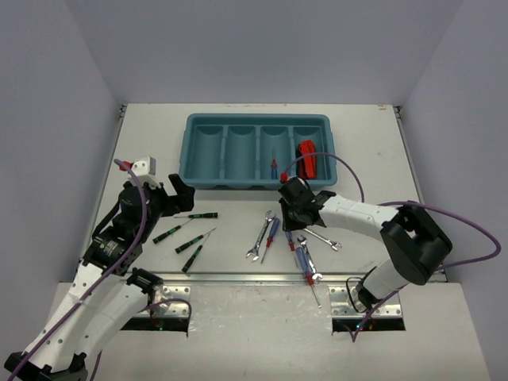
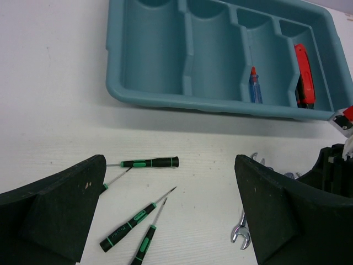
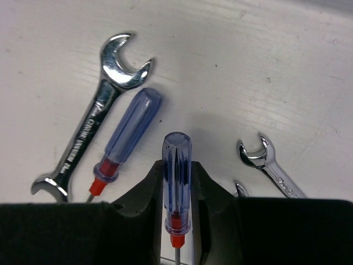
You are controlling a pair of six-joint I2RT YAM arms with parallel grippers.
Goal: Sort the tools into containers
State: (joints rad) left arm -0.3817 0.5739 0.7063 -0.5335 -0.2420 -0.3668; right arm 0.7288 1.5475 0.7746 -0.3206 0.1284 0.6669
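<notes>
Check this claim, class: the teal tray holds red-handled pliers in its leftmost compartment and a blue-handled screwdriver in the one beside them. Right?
Wrong compartment: the top external view shows the red-handled pliers in the rightmost compartment of the teal tray, not the leftmost. The blue-handled screwdriver does lie in the one beside them.

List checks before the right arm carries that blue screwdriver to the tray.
1. Right gripper closed on the screwdriver handle: ok, fingers touch both sides.
2. Screwdriver off the table: cannot tell.
3. Neighbouring screwdriver free of the gripper: cannot tell, its shaft runs out of sight under it.
4. Wrench apart from the fingers: ok.
5. Tray slot with the stored screwdriver has room: ok; pliers sit in the next slot.
6. Left gripper open, over the thin screwdrivers, away from the right arm: ok.
</notes>
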